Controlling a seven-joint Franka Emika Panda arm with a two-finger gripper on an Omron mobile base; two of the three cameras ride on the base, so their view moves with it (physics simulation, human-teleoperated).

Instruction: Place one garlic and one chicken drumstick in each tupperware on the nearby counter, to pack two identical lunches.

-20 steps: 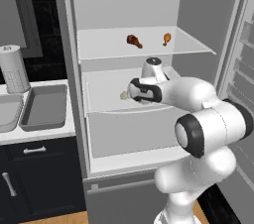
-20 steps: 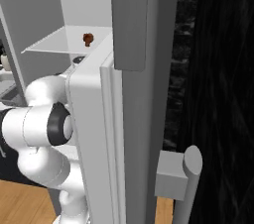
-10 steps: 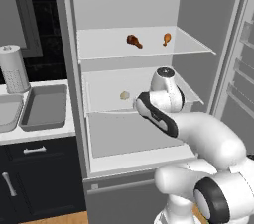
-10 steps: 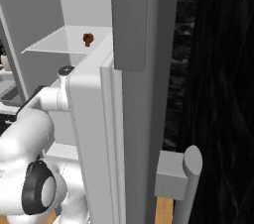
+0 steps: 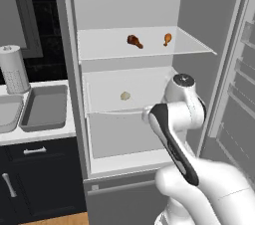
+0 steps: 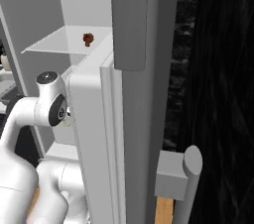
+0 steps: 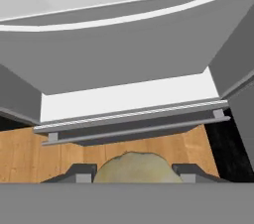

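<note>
The tool [image 7: 133, 174], pointing downward, clamps a garlic [image 7: 132, 167].

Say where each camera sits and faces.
Left base view: behind the arm, leftward, facing the open fridge and tupperware; arm lower right.
Right base view: behind, rightward, facing the fridge door's edge; arm lower left.
Hand view: on the hand, looking down at fridge shelves and floor; jaws grip garlic bulb.
Shared: both base views show a top-shelf drumstick; left base and hand views, the shelf garlic.
</note>
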